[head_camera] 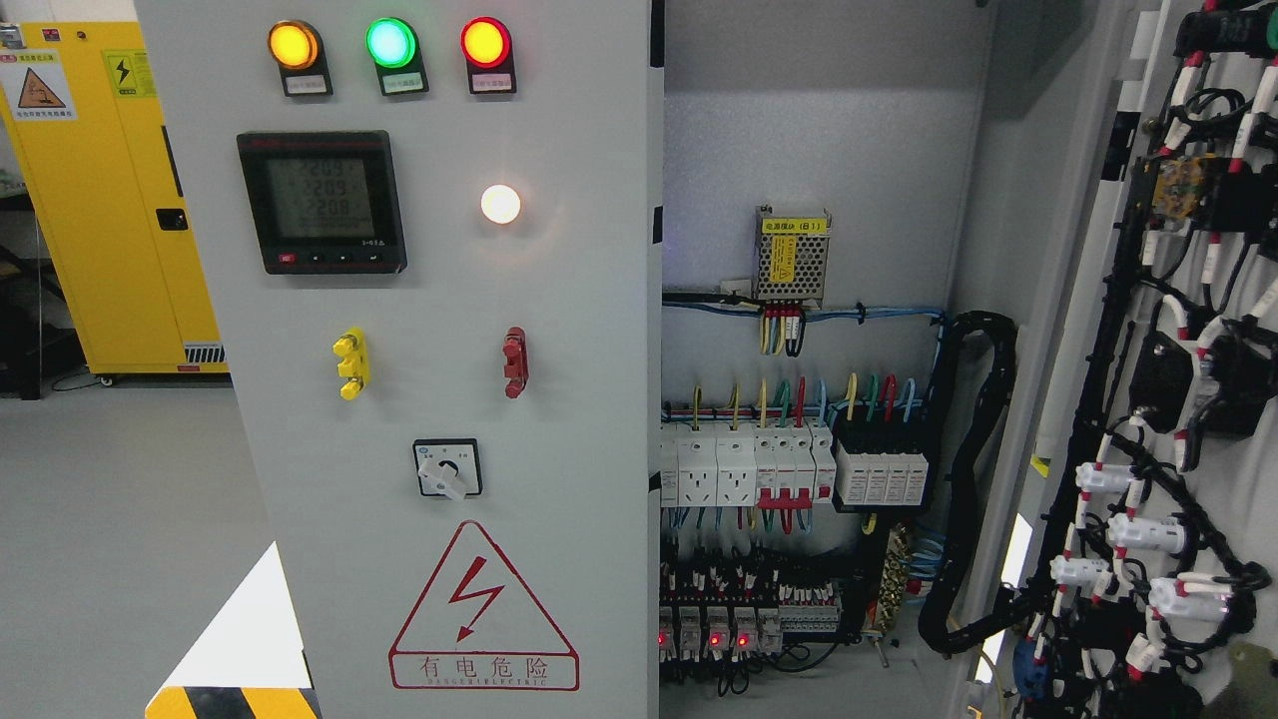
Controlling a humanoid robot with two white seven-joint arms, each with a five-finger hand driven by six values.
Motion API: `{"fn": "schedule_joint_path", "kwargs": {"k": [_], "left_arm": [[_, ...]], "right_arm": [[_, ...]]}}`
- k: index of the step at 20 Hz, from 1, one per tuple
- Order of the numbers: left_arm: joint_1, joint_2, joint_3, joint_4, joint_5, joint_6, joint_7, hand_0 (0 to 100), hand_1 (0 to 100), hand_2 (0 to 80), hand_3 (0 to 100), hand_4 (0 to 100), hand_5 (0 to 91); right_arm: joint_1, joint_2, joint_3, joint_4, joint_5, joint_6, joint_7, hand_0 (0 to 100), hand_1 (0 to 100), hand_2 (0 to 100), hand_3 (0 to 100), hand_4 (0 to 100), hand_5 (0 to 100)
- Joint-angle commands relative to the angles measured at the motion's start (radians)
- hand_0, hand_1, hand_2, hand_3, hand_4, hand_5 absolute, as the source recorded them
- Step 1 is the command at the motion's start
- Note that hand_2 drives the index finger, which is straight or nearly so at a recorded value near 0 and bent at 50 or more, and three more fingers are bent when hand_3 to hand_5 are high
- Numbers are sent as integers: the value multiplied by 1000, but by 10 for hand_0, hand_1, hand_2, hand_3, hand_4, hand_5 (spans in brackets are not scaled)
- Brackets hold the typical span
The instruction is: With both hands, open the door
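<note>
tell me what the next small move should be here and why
Probably bring the left hand up to the free edge of the closed left door, which still covers its half of the cabinet. The right door already stands swung wide, baring the breakers and wiring inside. Neither robot hand shows in the head view, so a reach comes first.

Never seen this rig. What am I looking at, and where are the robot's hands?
This is one view from the camera on a humanoid robot's head. It faces an electrical cabinet. The left door is shut and carries four lamps, a meter, a rotary switch and a red shock warning triangle. The right door is swung open, showing the wiring on its back. Inside are rows of breakers and a small power supply. A yellow cabinet stands at far left. Neither hand is in view, so nothing is held.
</note>
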Motion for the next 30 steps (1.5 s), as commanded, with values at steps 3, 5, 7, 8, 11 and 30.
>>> {"fn": "schedule_joint_path", "kwargs": {"k": [3, 5, 7, 8, 11, 30], "left_arm": [[282, 50, 297, 421, -46, -199, 3, 120, 556, 0, 0, 0, 0], [274, 52, 326, 551, -45, -227, 2, 120, 556, 0, 0, 0, 0], [247, 44, 334, 687, -46, -277, 2, 120, 556, 0, 0, 0, 0], [228, 39, 337, 769, -46, -302, 2, 120, 556, 0, 0, 0, 0], [95, 19, 340, 1122, -48, -336, 2, 120, 556, 0, 0, 0, 0], [-2, -76, 243, 1647, -214, -439, -2, 120, 556, 0, 0, 0, 0]], "right_arm": [[18, -1, 0, 0, 0, 0, 0, 0, 500, 40, 0, 0, 0], [18, -4, 0, 2, 0, 0, 0, 0, 500, 40, 0, 0, 0], [18, -5, 0, 2, 0, 0, 0, 0, 500, 40, 0, 0, 0], [18, -5, 0, 2, 0, 0, 0, 0, 500, 40, 0, 0, 0], [18, -5, 0, 2, 0, 0, 0, 0, 500, 40, 0, 0, 0], [18, -5, 2, 2, 0, 0, 0, 0, 500, 40, 0, 0, 0]]}}
